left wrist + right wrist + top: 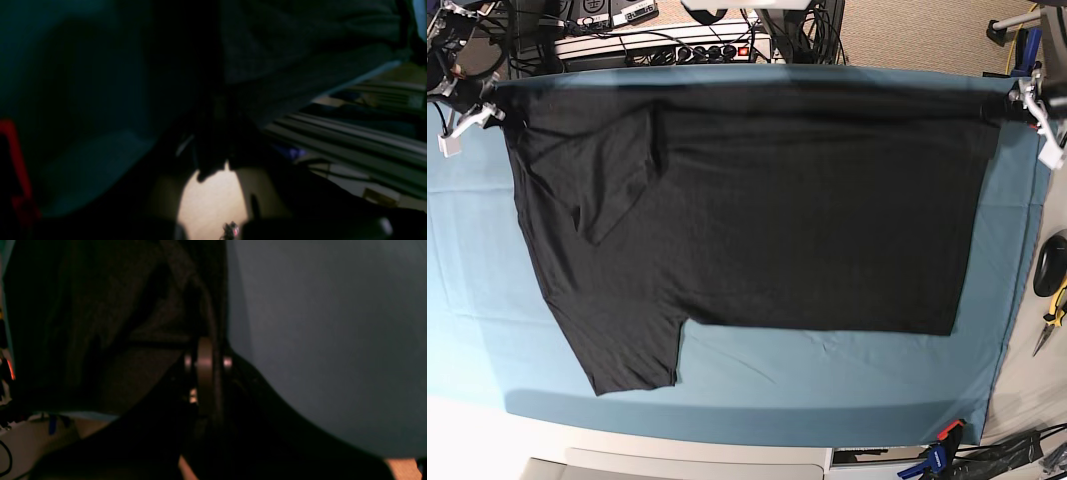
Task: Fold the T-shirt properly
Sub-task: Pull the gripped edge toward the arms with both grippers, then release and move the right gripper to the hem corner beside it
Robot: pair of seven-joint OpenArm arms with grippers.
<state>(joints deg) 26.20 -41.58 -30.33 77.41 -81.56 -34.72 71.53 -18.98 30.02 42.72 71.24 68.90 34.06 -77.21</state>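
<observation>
Two grippers, left (pixel 1005 104) and right (pixel 489 100), on one T-shirt (pixel 757 210)

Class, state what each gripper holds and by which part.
Both hold the T-shirt: the right gripper and left gripper each pinch a far-edge corner.

teal table cover (pixel 847 385) — beige carpet floor (pixel 907 30) | power strip and cables (pixel 662 42) behind table

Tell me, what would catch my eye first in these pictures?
A big black T-shirt covers most of the teal table cover, its top edge pulled taut along the far side. One robot arm pinches each top corner, the left gripper at the base view's right, the right gripper at its left. One sleeve hangs toward the near edge.
</observation>
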